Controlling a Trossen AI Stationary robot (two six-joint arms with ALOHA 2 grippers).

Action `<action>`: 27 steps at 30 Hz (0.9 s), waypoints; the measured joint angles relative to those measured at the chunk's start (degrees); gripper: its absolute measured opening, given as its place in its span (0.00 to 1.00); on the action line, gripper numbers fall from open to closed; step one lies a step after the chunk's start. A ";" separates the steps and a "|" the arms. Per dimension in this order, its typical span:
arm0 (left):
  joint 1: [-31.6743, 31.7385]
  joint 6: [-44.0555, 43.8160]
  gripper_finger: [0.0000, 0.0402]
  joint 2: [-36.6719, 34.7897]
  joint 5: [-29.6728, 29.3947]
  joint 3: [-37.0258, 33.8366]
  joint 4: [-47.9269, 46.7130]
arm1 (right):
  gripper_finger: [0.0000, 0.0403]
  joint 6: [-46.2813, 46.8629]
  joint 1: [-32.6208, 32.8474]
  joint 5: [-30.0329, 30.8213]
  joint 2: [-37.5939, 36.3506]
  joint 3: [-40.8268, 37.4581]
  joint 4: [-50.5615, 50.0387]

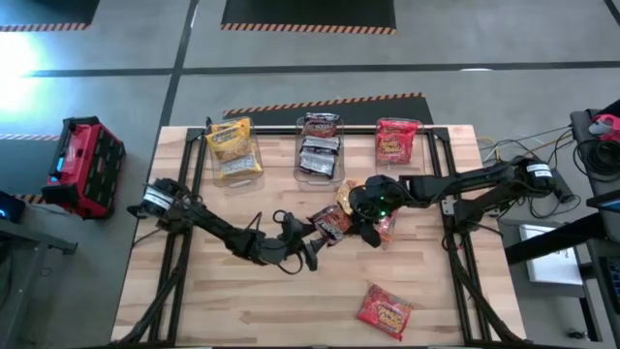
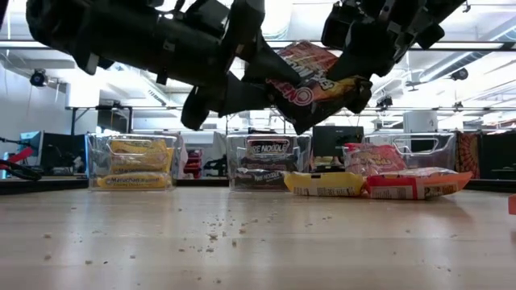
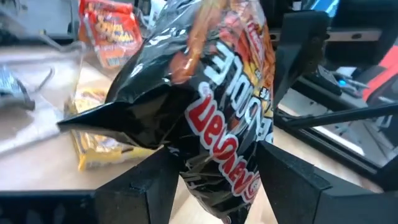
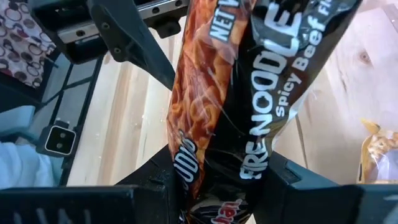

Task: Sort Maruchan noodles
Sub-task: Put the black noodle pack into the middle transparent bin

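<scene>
Fingers of both the left gripper (image 1: 312,244) and right gripper (image 1: 360,215) are clamping one dark packet (image 1: 331,224), suspending it mid-counter (image 1: 291,310), seemingly for handover toward the middle bin (image 1: 319,147).

Along the table's (image 1: 242,301) far edge, three bins (image 1: 319,147) side by side, packets inside each. Before the middle and right bins, two loose packets (image 2: 324,184) lying side by side. Above mid-table, one packet (image 1: 332,224) between both grippers. Near the front edge, right, another packet (image 1: 384,310).
</scene>
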 joint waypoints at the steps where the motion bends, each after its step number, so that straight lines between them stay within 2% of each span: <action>1: 0.15 1.56 0.48 -0.11 -0.06 -0.02 0.26 | 0.31 -0.04 -0.01 -0.07 0.00 0.00 0.09; 7: 1.30 10.41 0.48 -2.16 0.01 -0.32 -0.11 | 0.31 -0.59 -2.00 -0.64 -0.26 0.07 0.96; 10: 2.14 11.80 0.48 -2.63 1.94 -0.97 -0.06 | 0.31 -1.62 -3.12 -1.44 -0.26 0.07 1.45; 16: 3.09 13.22 0.48 -2.77 7.83 -1.97 2.27 | 0.31 -10.63 -3.63 -2.78 -0.60 0.07 1.01; 23: 2.74 13.82 0.48 -3.10 9.77 -2.50 3.86 | 0.31 -21.65 -3.65 -2.14 -2.81 0.07 -0.20; 27: 2.81 17.86 0.48 -3.10 12.96 -2.62 8.13 | 0.30 -26.90 -3.63 -3.07 -3.45 0.09 0.21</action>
